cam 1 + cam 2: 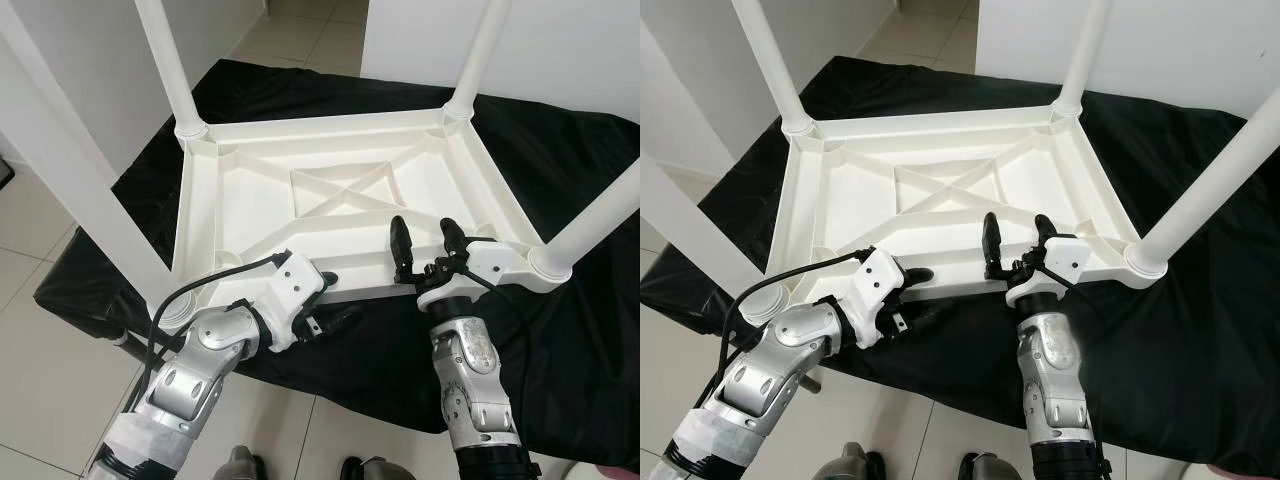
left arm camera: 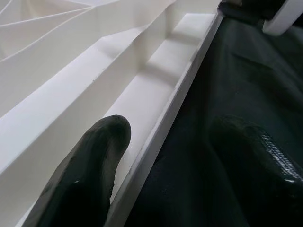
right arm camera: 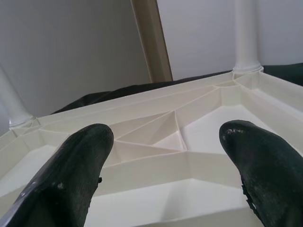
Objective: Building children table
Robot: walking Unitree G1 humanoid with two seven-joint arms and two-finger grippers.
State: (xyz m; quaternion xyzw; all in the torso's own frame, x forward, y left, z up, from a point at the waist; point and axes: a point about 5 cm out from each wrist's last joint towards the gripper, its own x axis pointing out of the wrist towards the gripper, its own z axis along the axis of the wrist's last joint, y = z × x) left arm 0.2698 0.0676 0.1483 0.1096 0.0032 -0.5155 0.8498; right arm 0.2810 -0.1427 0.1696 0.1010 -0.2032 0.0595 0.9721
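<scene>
Four white legs already stand up from the upturned table (image 1: 330, 200), which lies on a black cloth (image 1: 560, 150); the near-right leg (image 1: 590, 225) sits at about four o'clock of the tabletop and the far-left leg (image 1: 170, 65) at eleven. In the left eye view, the left gripper (image 1: 330, 300) straddles the near rim at seven o'clock, one finger inside and one outside, holding nothing yet. The right gripper (image 1: 425, 240) hovers spread wide over the rim at five o'clock, empty.

In the left wrist view, one fingertip (image 2: 102, 156) lies in the channel inside the rim (image 2: 165, 123), the other over the cloth. To grip well, I judge both grippers should close squarely on the rim wall before any lifting or turning.

In the right wrist view, the ribbed underside (image 3: 156, 137) forms shallow compartments, all bare.
</scene>
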